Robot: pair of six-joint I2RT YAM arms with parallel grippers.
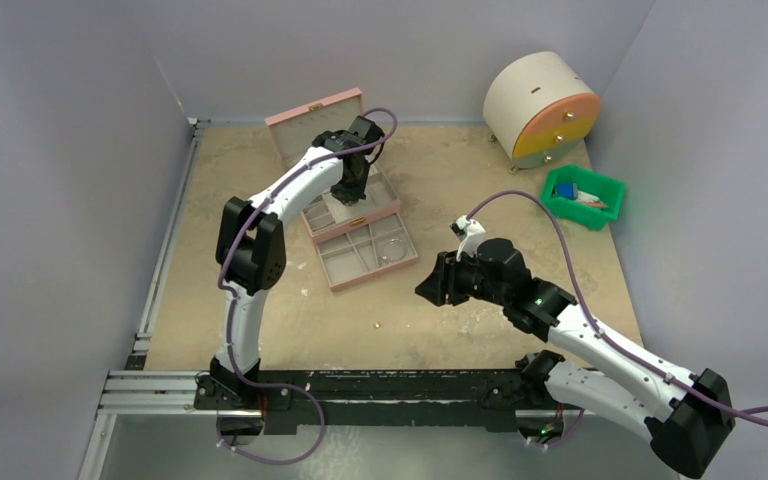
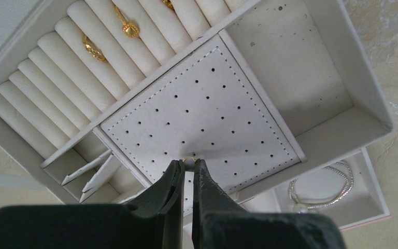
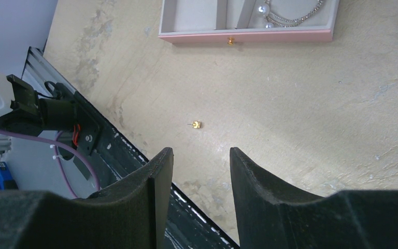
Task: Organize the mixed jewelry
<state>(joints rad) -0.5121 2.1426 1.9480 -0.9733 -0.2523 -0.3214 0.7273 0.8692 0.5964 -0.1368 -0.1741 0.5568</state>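
My left gripper (image 2: 188, 163) is shut on a small pearl stud (image 2: 188, 163), held just above the perforated pad (image 2: 202, 109) in the upper tray of the pink jewelry box (image 1: 351, 215). Three gold rings (image 2: 127, 28) sit in the ring rolls beside the pad. The silvery bracelet (image 2: 324, 189) lies in the pulled-out lower drawer; it also shows in the right wrist view (image 3: 293, 15). A tiny gold stud (image 3: 196, 124) lies on the table in front of the drawer, also seen from above (image 1: 376, 324). My right gripper (image 3: 199, 155) is open and empty, above the table to the right of that stud.
A green bin (image 1: 584, 196) with blue items stands at the right. A round white drum with an orange face (image 1: 541, 108) stands at the back right. The box lid (image 1: 313, 120) stands open at the back. The black rail (image 1: 360, 385) runs along the near edge.
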